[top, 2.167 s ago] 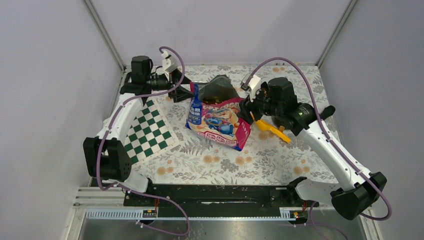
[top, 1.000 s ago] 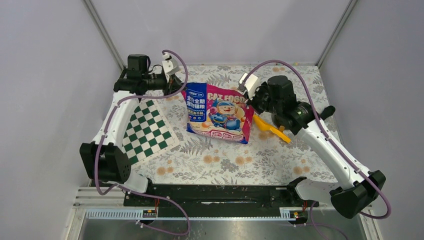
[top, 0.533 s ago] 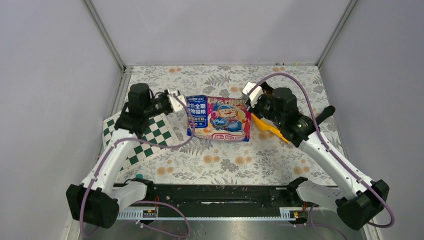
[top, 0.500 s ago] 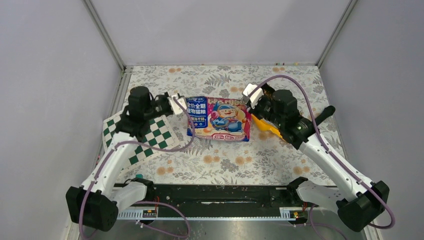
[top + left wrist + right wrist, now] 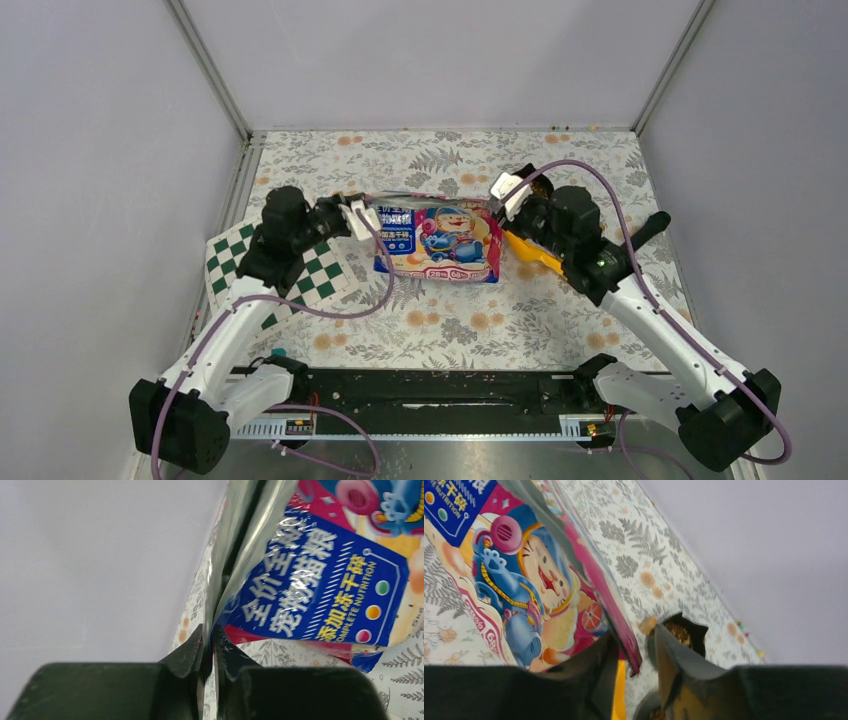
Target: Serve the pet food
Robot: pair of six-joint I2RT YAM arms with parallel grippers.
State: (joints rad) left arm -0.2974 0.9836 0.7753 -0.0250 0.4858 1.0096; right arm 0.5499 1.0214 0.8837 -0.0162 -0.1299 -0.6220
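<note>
Standing upright on the floral table (image 5: pixel 450 320), midway across and nearer its far edge, the cat-food bag (image 5: pixel 440 240) has the orange scoop (image 5: pixel 532 254) just beside its right edge under the right arm, a small black bowl (image 5: pixel 698 629) holding brown pet food (image 5: pixel 678 631) past its far right corner, and the checkered mat (image 5: pixel 300 275) at the table's left edge beneath the left arm. At the bag's mouth the left gripper (image 5: pixel 209 630) is clamped on the silver-lined edge, while the right gripper (image 5: pixel 634 630) stands parted with the pink edge loose between its fingers. Against one second ago, the bag is still upright, and the right jaws have loosened.
</note>
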